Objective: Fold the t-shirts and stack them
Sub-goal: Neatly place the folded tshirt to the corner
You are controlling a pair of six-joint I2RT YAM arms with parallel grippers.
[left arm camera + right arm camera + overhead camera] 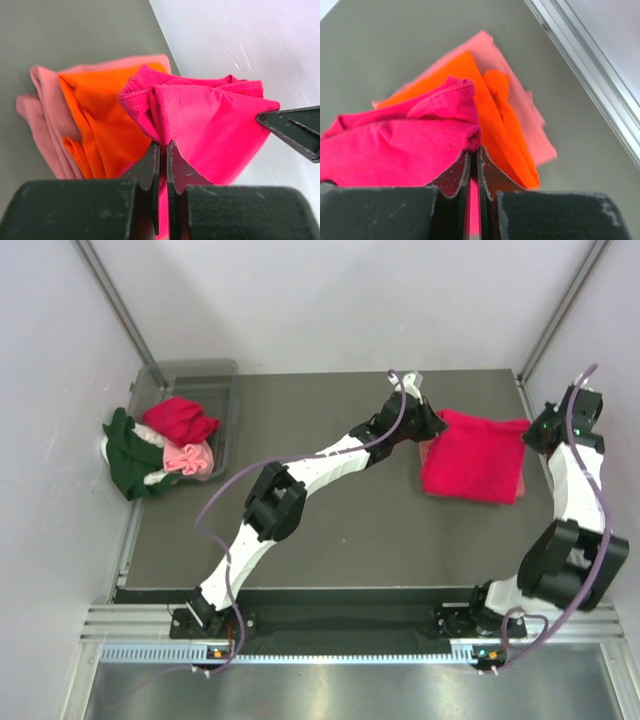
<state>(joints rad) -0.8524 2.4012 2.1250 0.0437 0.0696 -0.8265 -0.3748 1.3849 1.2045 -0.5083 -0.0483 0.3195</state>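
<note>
At the upper left of the top view, a clear grey bin is sitting on the dark table and holding a heap of loose shirts. A bunched red shirt is lying on top, with a pale pink shirt crumpling just below it. A bit of cream shirt is showing between them. A dark green shirt is spilling over the bin's left wall toward the frame edge.

The left arm is reaching diagonally from the lower left up to the upper middle. Its left gripper is meeting the left edge of the folded red shirt, which is held up right of centre above the table. In the left wrist view, the left gripper is pinching a fold of this shirt, its jaws pressed almost together on the cloth. Under the red, an orange shirt and a salmon pink shirt are lying stacked, their edges showing toward the left of that frame.

At the far right of the top view, the right gripper is sitting at the folded red shirt's right edge. In the right wrist view it is clamping the red cloth between nearly touching jaws. There the orange shirt and the salmon pink shirt are fanning out beneath, toward the upper right.
</note>
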